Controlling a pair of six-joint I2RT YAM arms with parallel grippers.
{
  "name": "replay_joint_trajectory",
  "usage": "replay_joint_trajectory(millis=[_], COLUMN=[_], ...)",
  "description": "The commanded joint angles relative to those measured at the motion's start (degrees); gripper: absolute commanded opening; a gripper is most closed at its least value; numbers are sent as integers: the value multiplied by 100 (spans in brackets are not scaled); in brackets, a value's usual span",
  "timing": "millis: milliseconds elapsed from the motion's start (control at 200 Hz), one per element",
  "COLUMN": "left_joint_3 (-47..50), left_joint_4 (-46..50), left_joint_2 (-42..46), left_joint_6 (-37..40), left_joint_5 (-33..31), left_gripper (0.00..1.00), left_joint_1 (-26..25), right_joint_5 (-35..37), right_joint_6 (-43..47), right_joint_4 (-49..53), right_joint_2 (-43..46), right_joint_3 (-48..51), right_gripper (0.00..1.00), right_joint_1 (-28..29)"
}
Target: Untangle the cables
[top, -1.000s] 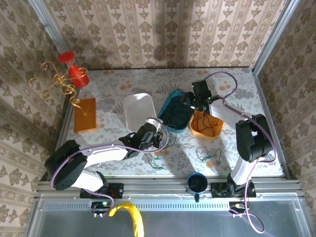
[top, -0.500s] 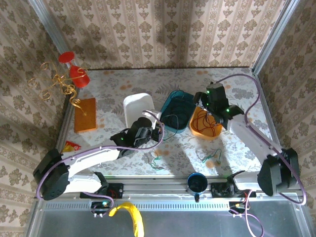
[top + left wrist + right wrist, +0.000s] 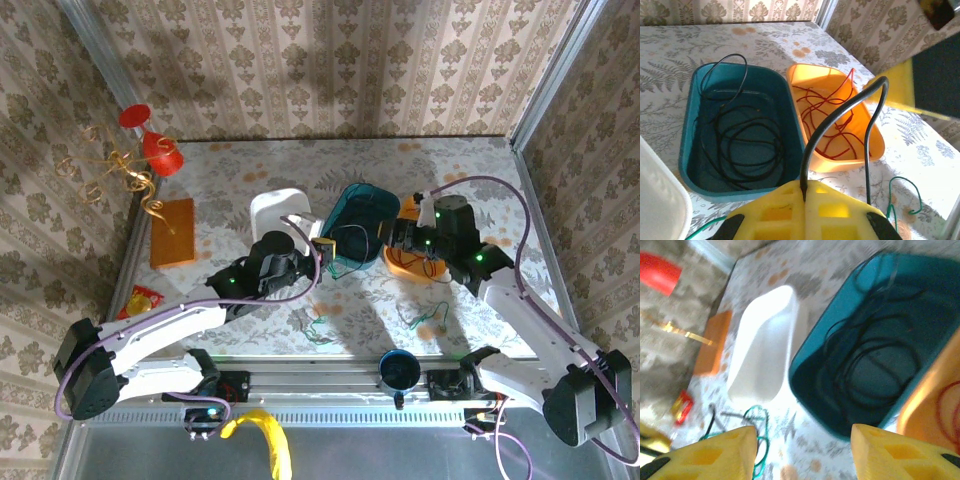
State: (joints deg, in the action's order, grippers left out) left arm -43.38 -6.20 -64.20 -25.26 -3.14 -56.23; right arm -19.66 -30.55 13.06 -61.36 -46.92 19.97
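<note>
Black wire (image 3: pixel 867 150) arches out of the left gripper (image 3: pixel 803 200), whose jaws are clenched on it, at 8 o'clock of the teal bin (image 3: pixel 688 135) that holds the other black cables (image 3: pixel 747 145). I judge the step is dropping it there. Lift until both trailing ends clear the rim, hold until the right gripper has closed on the wire, then release, keeping off the red cables (image 3: pixel 835 135) in the orange bin (image 3: pixel 875 142) at 3 o'clock. The right gripper (image 3: pixel 802 450) hangs parted, grasping nothing. Green cables (image 3: pixel 430 320) lie loose on the floral table (image 3: pixel 230 170) near 6 o'clock. A white bin (image 3: pixel 275 212) sits at 9 o'clock of the teal one, and patterned wallpaper encloses 3 sides.
</note>
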Motion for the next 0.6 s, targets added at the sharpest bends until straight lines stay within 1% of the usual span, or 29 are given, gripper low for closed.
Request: replay_joint_trajectory(millis=[0,65,185,285,380,445,595], left_joint_3=[91,110,128,119,102,92,84], left_joint_4=[-341,-373,-331,-342,-371,-403,-513], left_joint_2=[174,221,281,286,268,243,168], left_joint_6=[164,190,206,198,203,221,228], left_joint_5=[335,375,400,468,520,535,581], left_gripper=[0,0,0,0,0,0,0], left_joint_1=[-64,-64,-68,-64,-73,-73,-73], right_joint_5=[-805,-751,-1083,-1609,-2343,-2659,-2951], right_joint_6=[123,3,-320,-445,-615,-693,-523], right_joint_4=[108,-104,-587,-888,-1310,-1571,-1691], right_joint_2=[-174,-165,-230,-432,-730,-848,-961], right_joint_3=[233,454,760,909,1042,1111,1071], right_gripper=[54,54,54,54,54,54,54], right_joint_1=[3,-51,-190,-228,-223,-136,283])
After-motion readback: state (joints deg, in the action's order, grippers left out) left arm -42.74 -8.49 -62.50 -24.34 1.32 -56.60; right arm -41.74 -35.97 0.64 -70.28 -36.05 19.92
